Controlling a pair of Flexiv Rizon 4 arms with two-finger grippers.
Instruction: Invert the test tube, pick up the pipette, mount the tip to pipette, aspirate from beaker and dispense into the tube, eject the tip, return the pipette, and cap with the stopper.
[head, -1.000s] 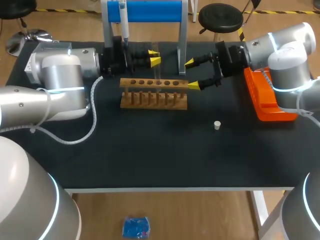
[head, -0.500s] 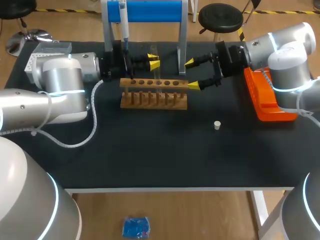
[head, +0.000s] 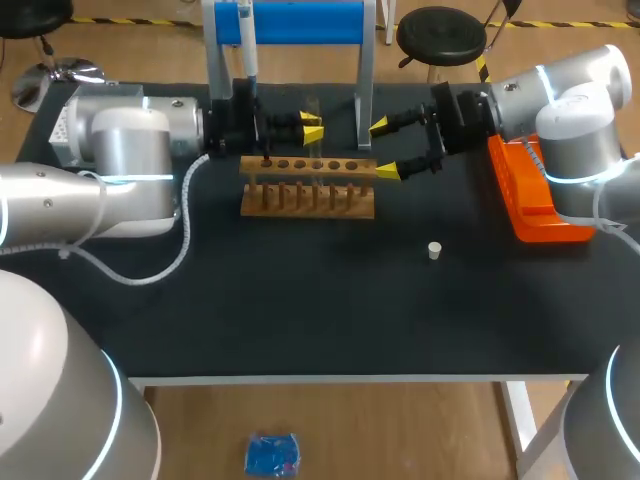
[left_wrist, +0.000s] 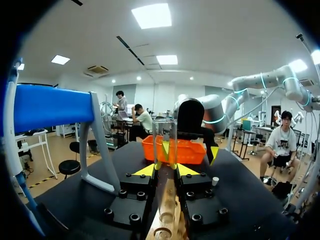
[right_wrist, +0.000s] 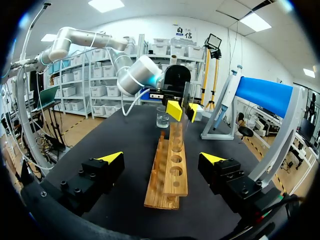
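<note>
Pinching the test tube (left_wrist: 165, 136) from two sides, the left claw (head: 311, 126) has its yellow tips drawn in close on the glass, and a good part of the tube stands above the fingers. The tube's long axis is upright. The end above the fingers looks like the open rim, though the glass is too clear to be sure.

Beneath the claw runs the wooden rack (head: 308, 186), its row of holes in line with the claw's reach. The tube's lower end is already in a hole of that row, but which hole cannot be told. By my reading this is what the coming move turns on: the tube has to go straight down along its own axis, so it must be plumb and centred in that opening. The left arm is the one to do it, since it has the tube.

At the rack's other end the right claw (head: 383, 148) is spread wide with nothing in it, facing the left claw along the rack and well apart from the tube.

Farther out on the surface (head: 300, 300):
- The white stopper (head: 434, 250) lies alone, toward the right arm's side.
- The orange tip box (head: 528, 195) sits by the right arm.
- The beaker (right_wrist: 162, 118) stands near the left claw, past the rack's far end.
- The pipette (head: 247, 45) hangs on the blue stand (head: 305, 22).
</note>
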